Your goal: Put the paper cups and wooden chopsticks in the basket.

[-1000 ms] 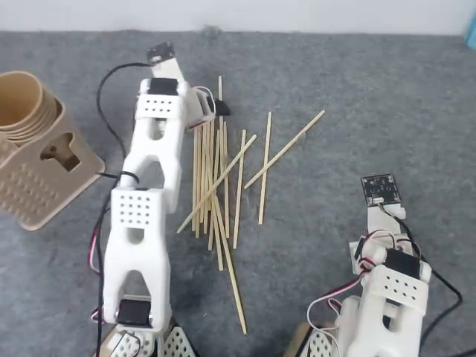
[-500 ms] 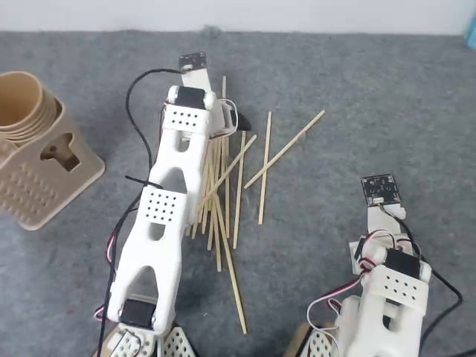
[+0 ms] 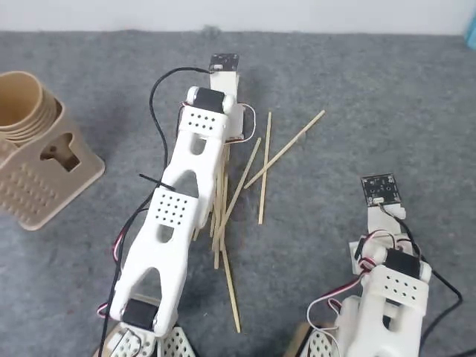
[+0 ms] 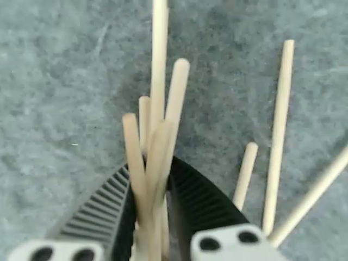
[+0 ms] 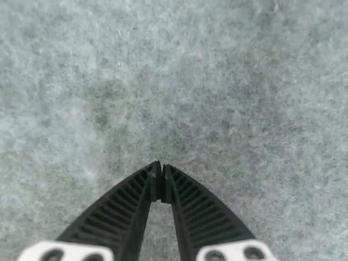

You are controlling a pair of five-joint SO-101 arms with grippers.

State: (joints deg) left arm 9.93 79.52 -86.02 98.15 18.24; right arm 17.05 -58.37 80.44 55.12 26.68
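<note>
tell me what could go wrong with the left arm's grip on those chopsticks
The left gripper pinches a splayed bunch of chopsticks near their ends, so some may slip out on lifting. Beside it, loose chopsticks lie crossed and may get dragged. The basket is well off to the side, a long carry.

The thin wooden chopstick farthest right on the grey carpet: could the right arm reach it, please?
Probably yes: the thin wooden chopstick lies uncovered on the grey carpet, and the right tool is shut, empty.
</note>
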